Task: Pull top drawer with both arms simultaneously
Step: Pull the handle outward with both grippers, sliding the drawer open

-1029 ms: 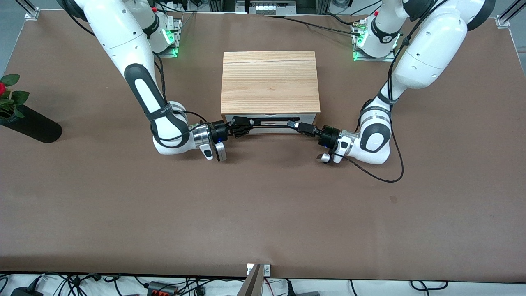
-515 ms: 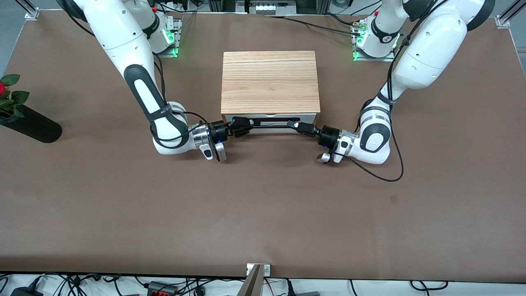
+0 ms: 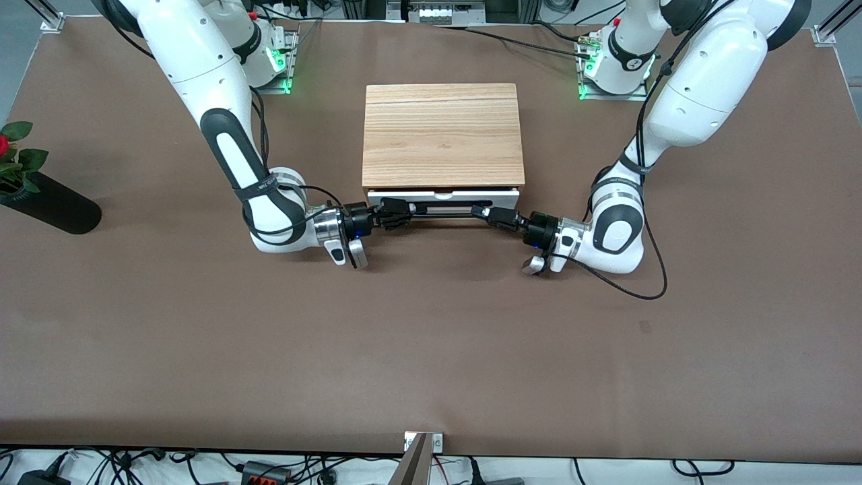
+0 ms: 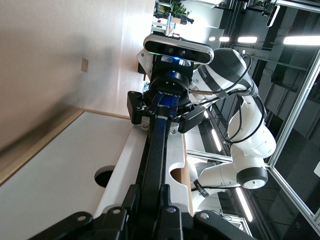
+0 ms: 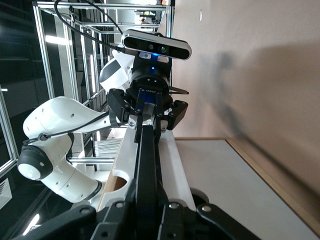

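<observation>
Status: pull is under way, early stage. The top drawer, a wide shallow drawer with a white front panel (image 3: 444,201), stands slightly out from under the wood-topped cabinet (image 3: 443,133), which sits mid-desk toward the edge where the arm bases stand. A narrow strip of the drawer's upper edge shows in the front view; most of its travel is left, by my judgement.

Going left to right in the front view: the right arm's black two-finger tool (image 3: 397,213) is closed on the long thin black bar handle (image 3: 441,209) at the end toward the right arm's side of the desk. The left arm's black two-finger tool (image 3: 483,213) is closed on the handle's other end. Both wrist views confirm it: the bar runs from between each tool's own fingers straight to the other tool, gripping it farther off.

Not visible or unclear:
- Drawer interior: hidden under the cabinet top.
- Second, lower drawer front: hidden in the front view by the pulled panel and the tools.
- A black vase with a red flower (image 3: 50,202) is cut off at the desk edge on the right arm's side.
</observation>
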### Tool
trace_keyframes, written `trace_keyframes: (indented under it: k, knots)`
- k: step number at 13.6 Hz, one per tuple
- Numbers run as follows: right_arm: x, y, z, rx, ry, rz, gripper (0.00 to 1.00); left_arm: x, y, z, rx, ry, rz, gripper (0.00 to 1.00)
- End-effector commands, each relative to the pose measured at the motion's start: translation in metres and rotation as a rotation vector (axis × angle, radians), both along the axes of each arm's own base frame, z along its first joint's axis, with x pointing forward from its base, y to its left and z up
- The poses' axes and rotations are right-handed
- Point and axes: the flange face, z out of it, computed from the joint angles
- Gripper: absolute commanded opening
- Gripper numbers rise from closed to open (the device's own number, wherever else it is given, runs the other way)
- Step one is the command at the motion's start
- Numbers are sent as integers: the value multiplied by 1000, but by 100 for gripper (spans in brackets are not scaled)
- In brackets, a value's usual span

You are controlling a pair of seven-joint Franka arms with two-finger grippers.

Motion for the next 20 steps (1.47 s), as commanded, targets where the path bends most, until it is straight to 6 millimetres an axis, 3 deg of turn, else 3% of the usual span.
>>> trace_keyframes:
  k: [1, 8, 11, 14, 15, 16, 17, 18, 20]
  knots:
    - [24, -5, 12, 26, 20, -38, 3, 21, 6, 3, -25, -39, 34, 19]
    - [81, -19, 6, -13, 25, -130, 4, 38, 13, 4, 2, -116, 80, 19]
    - [102, -37, 5, -24, 15, -162, 4, 39, 14, 1, 14, -117, 90, 19]
    - [109, -47, 0, -43, 6, -171, 6, 39, 14, 2, 14, -118, 90, 32]
    - [108, -46, 0, -44, -2, -165, 17, 39, 14, 2, 14, -118, 90, 51]
    - [107, -46, -1, -52, -22, -151, 49, 39, 13, 2, 14, -118, 88, 56]
    - [106, -49, -2, -74, -41, -129, 99, 39, 14, 2, 12, -118, 89, 74]
    - [106, -51, -2, -85, -43, -128, 100, 39, 14, 2, 12, -119, 89, 100]
    - [107, -54, -1, -92, -46, -128, 100, 41, 15, 5, 12, -124, 91, 100]
